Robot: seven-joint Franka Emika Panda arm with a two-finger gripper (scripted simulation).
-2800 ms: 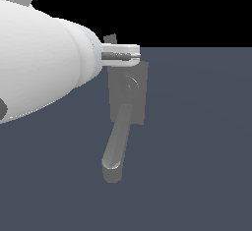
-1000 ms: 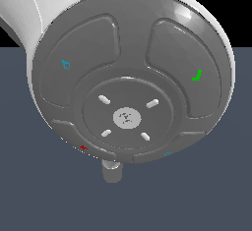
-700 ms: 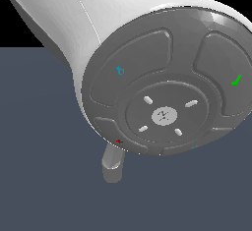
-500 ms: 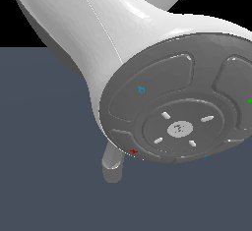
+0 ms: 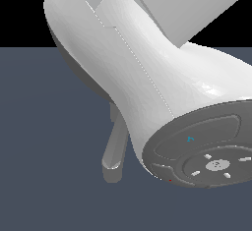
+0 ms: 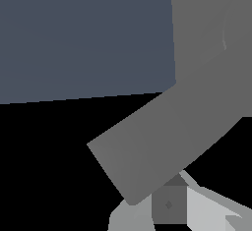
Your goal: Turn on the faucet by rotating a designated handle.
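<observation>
pincer [image 6: 170, 210] state cannot tell; arm [image 5: 147, 77] swung rightward since earlier, uncovering more of faucet [image 5: 115, 149] spout.

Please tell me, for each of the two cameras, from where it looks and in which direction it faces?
Exterior view: sits off the arm, very close behind it, facing the dark floor; the white arm fills most of the picture, and only the spout of the faucet shows beside it.
Wrist view: sits on the wrist, facing the faucet from close by; light grey parts of the gripper show at the edge, its state unclear.
Shared: the grey faucet and the dark floor.
</observation>
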